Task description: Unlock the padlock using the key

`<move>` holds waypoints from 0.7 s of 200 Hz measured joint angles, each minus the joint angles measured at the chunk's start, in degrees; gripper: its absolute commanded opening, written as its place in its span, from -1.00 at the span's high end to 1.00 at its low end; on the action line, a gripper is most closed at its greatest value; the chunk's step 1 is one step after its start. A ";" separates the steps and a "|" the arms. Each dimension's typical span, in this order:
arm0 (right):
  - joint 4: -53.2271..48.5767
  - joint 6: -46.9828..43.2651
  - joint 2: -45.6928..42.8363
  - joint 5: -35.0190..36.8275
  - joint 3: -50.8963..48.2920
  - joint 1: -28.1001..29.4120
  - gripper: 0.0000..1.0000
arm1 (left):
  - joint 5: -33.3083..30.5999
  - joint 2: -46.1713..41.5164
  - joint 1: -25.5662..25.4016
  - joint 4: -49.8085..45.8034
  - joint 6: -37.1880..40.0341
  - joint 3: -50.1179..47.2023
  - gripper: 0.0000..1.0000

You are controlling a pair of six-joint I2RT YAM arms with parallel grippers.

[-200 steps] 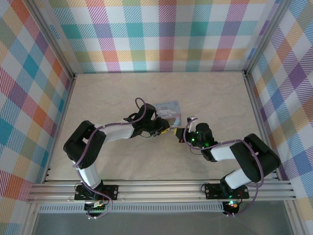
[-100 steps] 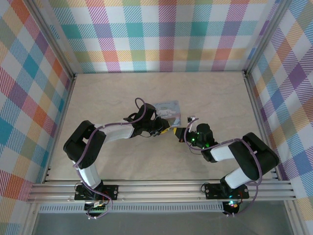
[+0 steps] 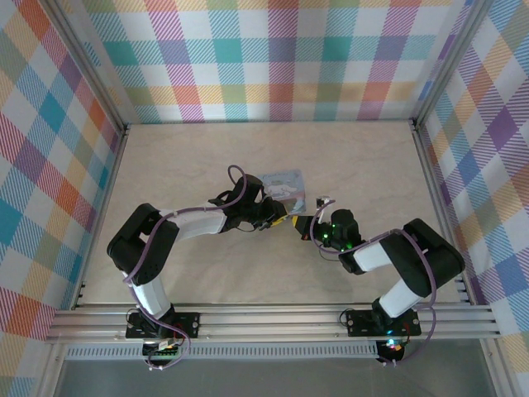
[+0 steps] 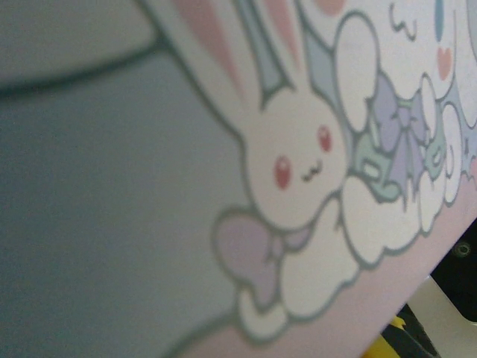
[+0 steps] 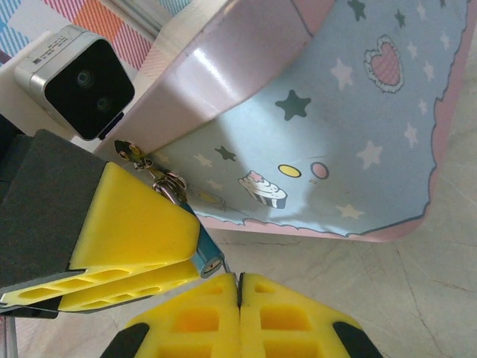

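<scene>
The left gripper is closed narrowly on the small blue-green metal padlock. It turns the lock's silver end toward the right gripper, evidently to steady it for entry. The right pads are pressed together on the thin dark metal key. The padlock lies just beside them at 10 o'clock. The pale blue rectangular cartoon-printed tin sits at 12 o'clock, apparently joined to the padlock by a small metal clasp. Judgement: key not yet inserted.

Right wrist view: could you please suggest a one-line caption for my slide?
Right tool pinches the key at the padlock, gripped by the left tool beside the cartoon tin.
</scene>
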 measured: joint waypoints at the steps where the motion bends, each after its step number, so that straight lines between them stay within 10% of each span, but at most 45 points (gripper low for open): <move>1: 0.04 0.02 0.04 0.00 0.00 0.00 1.00 | 0.00 0.00 0.00 0.00 0.00 0.02 0.57; 140: 1.81 0.33 0.17 -0.26 -1.20 0.33 1.00 | 0.00 0.00 0.02 -0.04 -0.17 0.02 0.57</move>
